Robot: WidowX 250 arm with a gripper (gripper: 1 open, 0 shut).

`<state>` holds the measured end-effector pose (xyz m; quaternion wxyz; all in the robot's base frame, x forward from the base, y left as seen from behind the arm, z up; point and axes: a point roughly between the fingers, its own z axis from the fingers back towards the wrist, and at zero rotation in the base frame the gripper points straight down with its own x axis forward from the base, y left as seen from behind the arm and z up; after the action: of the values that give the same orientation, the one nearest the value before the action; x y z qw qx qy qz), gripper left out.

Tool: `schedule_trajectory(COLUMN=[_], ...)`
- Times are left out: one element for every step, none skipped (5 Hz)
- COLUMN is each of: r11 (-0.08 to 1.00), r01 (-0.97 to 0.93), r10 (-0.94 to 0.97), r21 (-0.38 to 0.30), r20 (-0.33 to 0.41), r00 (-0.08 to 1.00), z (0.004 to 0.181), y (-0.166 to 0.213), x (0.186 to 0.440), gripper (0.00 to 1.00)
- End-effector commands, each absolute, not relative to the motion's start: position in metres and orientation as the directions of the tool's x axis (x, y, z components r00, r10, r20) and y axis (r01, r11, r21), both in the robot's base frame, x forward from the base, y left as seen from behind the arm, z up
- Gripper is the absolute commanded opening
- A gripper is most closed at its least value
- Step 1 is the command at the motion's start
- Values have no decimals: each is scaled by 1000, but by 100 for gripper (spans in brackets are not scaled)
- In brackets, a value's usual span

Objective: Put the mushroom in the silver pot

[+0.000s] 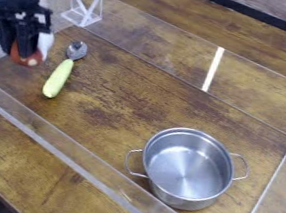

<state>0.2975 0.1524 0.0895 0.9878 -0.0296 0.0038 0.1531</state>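
My gripper point(26, 53) hangs at the far left of the table, pointing straight down, its dark fingers shut on the mushroom point(28, 58). The reddish-brown cap shows, just below the fingertips; the white stem shows beside them. The mushroom is held a little above the wood. The silver pot point(188, 167) stands upright and empty at the lower right, well away from the gripper, with a small loop handle on each side.
A spoon point(63, 68) with a yellow-green handle lies just right of the gripper. Low clear plastic walls point(82, 170) ring the wooden table. A clear plastic stand sits at the back left.
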Motion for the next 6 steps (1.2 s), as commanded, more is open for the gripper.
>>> schedule_trajectory(r11=[977, 995, 992, 975, 954, 938], r01=[-207, -66, 90, 193, 269, 316], r10=[211, 75, -77, -178, -255, -304], r21=[-46, -69, -89, -114, -131, -145], r20=[116, 146, 139, 132, 115, 100], r00=[971, 986, 987, 975, 960, 947], z=[147, 165, 165, 159, 148, 133], y=[131, 96, 51, 2, -48, -97], x=[310, 322, 328, 326, 318, 306], gripper=[0, 0, 0, 0, 0, 0])
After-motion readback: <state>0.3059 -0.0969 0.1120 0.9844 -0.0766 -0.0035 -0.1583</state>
